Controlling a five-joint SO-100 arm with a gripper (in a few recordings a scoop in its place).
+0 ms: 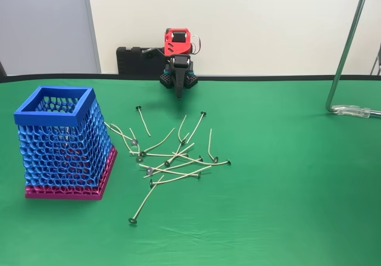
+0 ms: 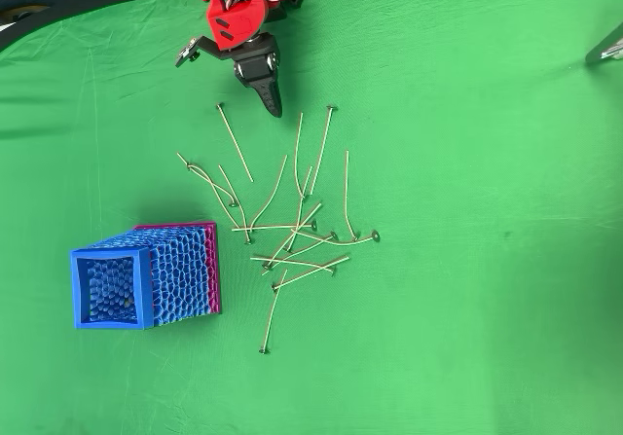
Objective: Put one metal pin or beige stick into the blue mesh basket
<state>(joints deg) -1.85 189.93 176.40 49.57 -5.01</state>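
Observation:
Several thin beige pins with small dark heads (image 1: 172, 159) (image 2: 292, 231) lie scattered and crossing on the green cloth. One pin (image 2: 235, 143) (image 1: 143, 121) lies apart, closest to the arm. The blue mesh basket (image 1: 59, 141) (image 2: 146, 274) with a magenta base stands upright at the left, apart from the pile. My red and black gripper (image 1: 178, 93) (image 2: 274, 106) hangs at the back of the table, pointing down, fingers together and holding nothing. It is close to the pins.
A bent metal stand (image 1: 348, 58) rises at the right, its foot (image 1: 356, 110) on the cloth. The arm's black base (image 1: 140, 60) sits against the back wall. Open green cloth lies to the right and front of the pile.

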